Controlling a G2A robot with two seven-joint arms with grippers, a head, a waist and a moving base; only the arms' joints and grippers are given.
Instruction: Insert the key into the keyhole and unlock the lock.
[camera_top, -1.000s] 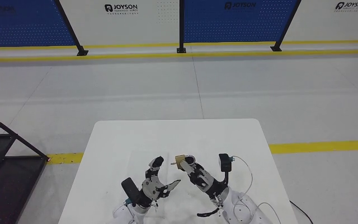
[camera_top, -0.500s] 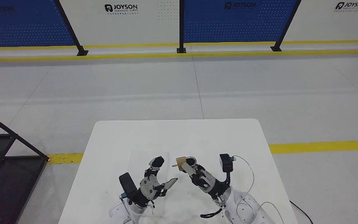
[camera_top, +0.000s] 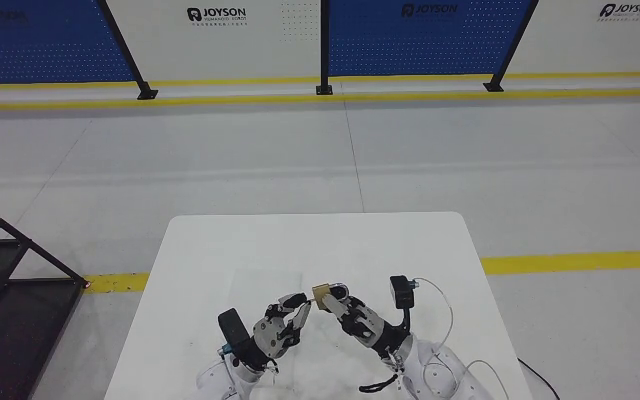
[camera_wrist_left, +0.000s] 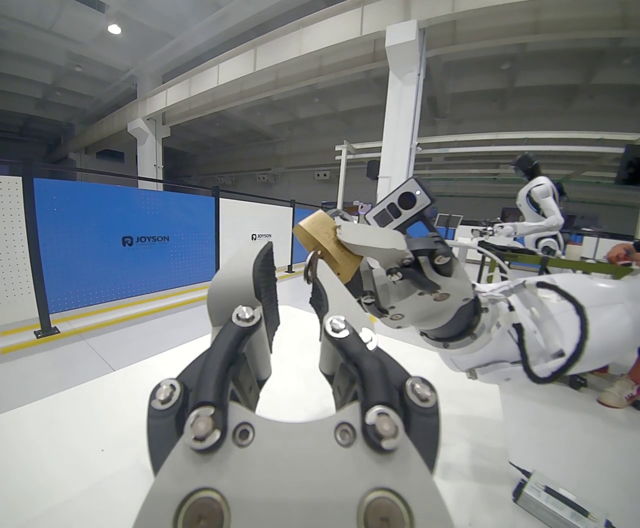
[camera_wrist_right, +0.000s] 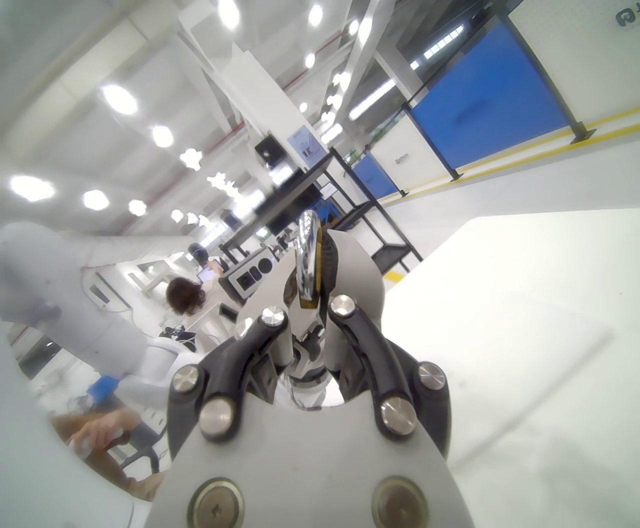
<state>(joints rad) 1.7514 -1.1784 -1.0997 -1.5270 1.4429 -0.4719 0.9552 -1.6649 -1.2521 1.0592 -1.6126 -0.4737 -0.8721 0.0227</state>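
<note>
Lock (camera_wrist_left: 325, 242), key (camera_wrist_left: 311, 265) at its end, is pinched in the right gripper (camera_wrist_right: 312, 255) above the table (camera_top: 250, 250), with the left gripper (camera_wrist_left: 290, 272), fingers (camera_wrist_left: 265, 280) spread, at its eight o'clock.

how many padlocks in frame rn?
1. The brass padlock is held above the white table in the jaws of the right gripper, just ahead of the left gripper. Another could sit hidden under the arms.

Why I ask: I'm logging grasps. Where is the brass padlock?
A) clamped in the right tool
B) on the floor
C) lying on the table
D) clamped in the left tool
A: the padlock is clamped in the right tool, up off the table, while the left tool is open close by.
</note>
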